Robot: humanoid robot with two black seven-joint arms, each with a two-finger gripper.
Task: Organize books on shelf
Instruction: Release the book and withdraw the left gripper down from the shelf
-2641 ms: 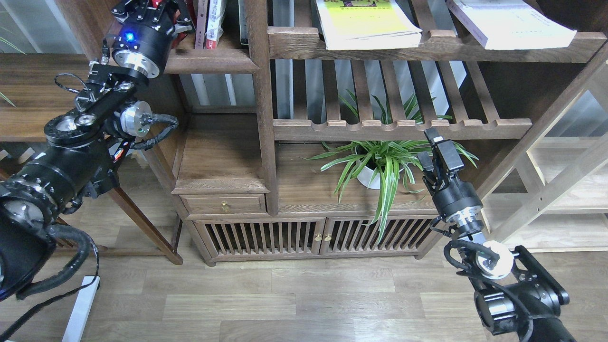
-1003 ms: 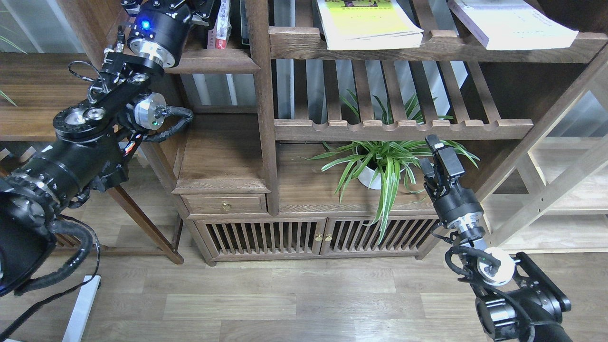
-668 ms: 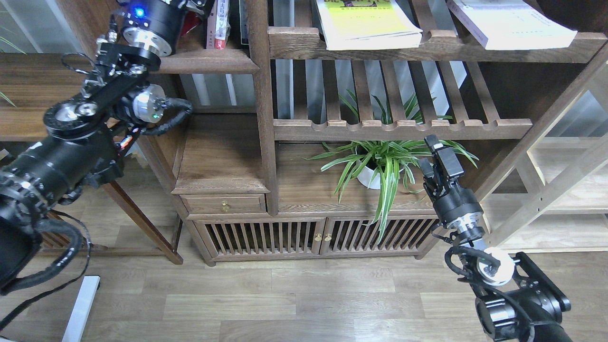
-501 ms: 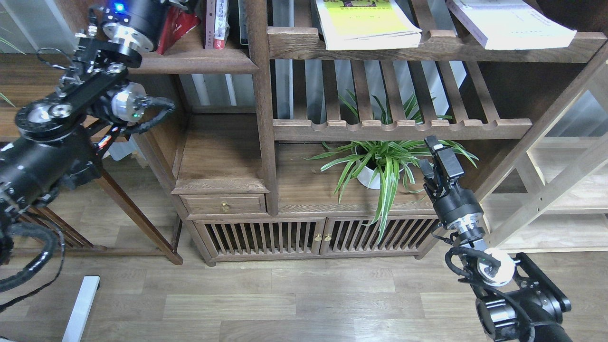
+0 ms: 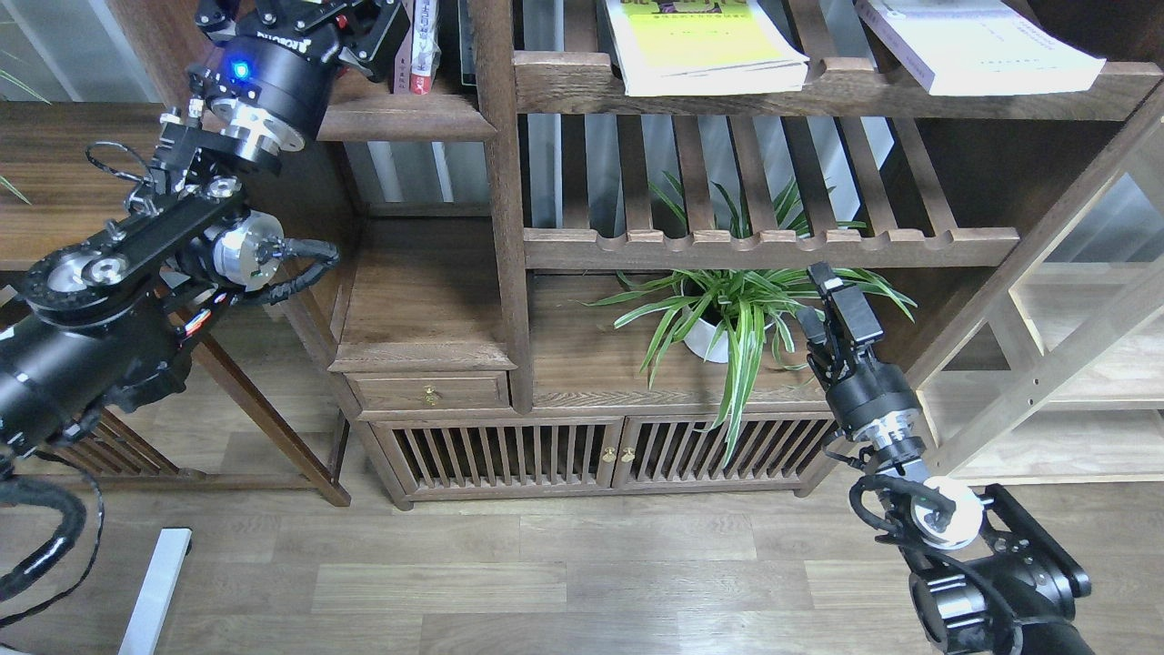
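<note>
The big dark wooden bookcase [image 5: 509, 227] fills the view, grainy brown timber with slatted racks and scalloped front rails, its top cut off by the frame. Up at the top left, the left gripper [image 5: 350, 23] sits over the shelf [image 5: 400, 114], a flat dark plank with a rounded front edge; its fingers run into the top edge and into dark metal, so I cannot tell whether they hold anything. Just right of that gripper stand upright books [image 5: 420, 45], thin spines in red and white, only their lower parts visible. Further right, well apart, a yellow-green book [image 5: 705, 50] lies flat on a slatted rack, thick white page edges facing us, its title end cropped. A pale white book [image 5: 978, 45] lies flat on the far right rack. Low down, the right gripper [image 5: 832, 305] points up beside a leafy spider plant [image 5: 727, 318] in a white pot; its fingers look close together, holding nothing.
</note>
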